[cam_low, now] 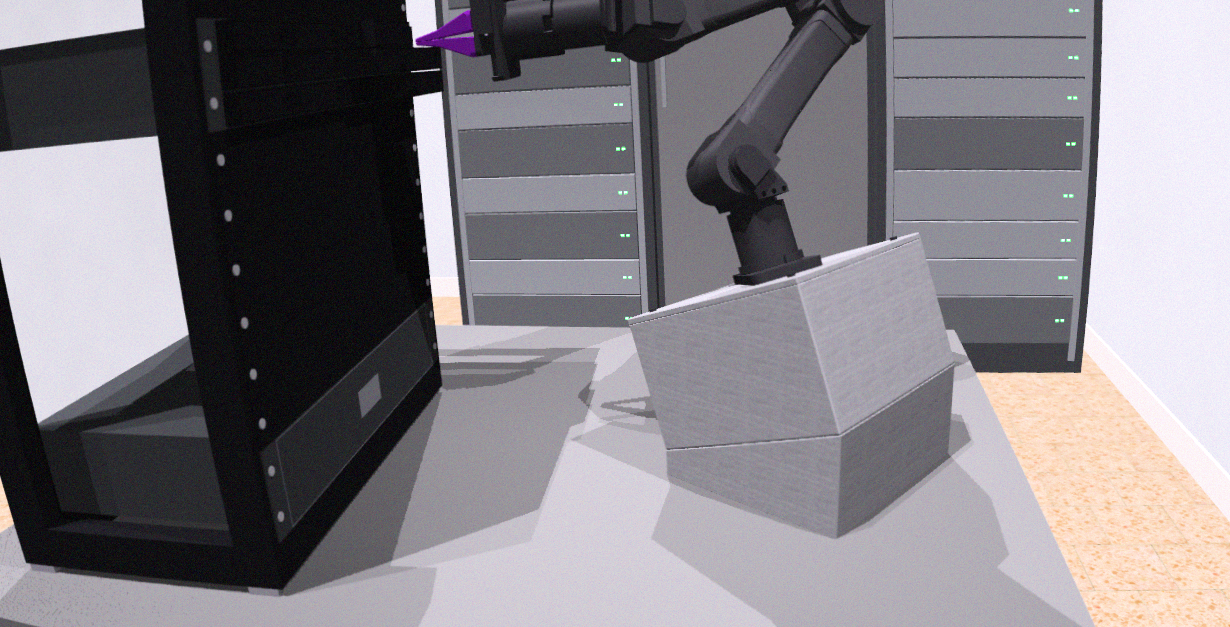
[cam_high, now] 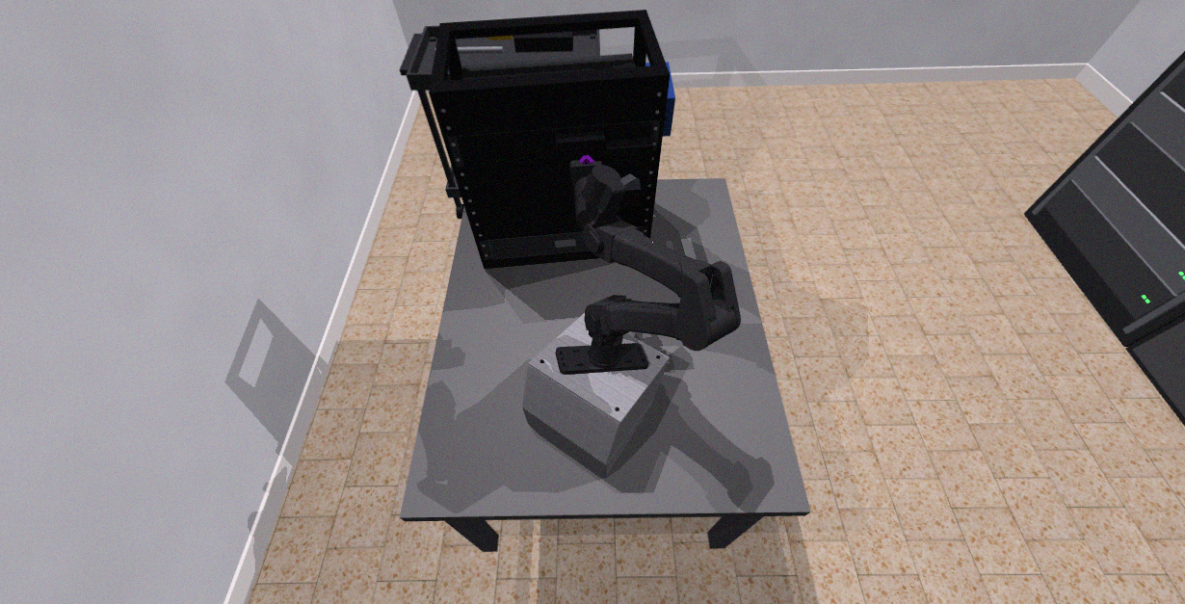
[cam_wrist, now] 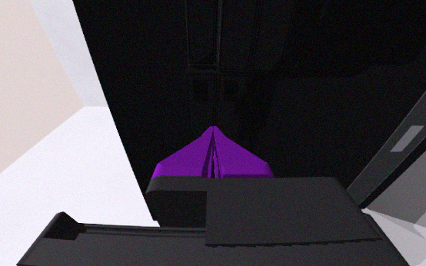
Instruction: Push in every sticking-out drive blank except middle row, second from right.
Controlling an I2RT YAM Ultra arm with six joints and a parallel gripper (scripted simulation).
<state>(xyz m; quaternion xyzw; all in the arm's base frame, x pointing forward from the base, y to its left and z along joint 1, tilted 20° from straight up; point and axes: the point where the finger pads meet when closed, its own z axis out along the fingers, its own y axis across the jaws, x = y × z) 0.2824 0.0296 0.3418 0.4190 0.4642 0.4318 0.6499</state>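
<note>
The black rack stands upright at the far end of the table. Its front is very dark, so single drive blanks are hard to tell apart. In the side view, a dark blank sticks out of the upper front. A thin ledge also shows in the overhead view. My gripper has purple fingers. It is shut, empty and level. Its tip is at the rack's upper front, right of the middle, touching it or a hair away.
My arm stands on a grey tilted block mid-table. A grey labelled panel runs along the rack's bottom front. A blue box hangs on the rack's right side. Server cabinets stand off the table.
</note>
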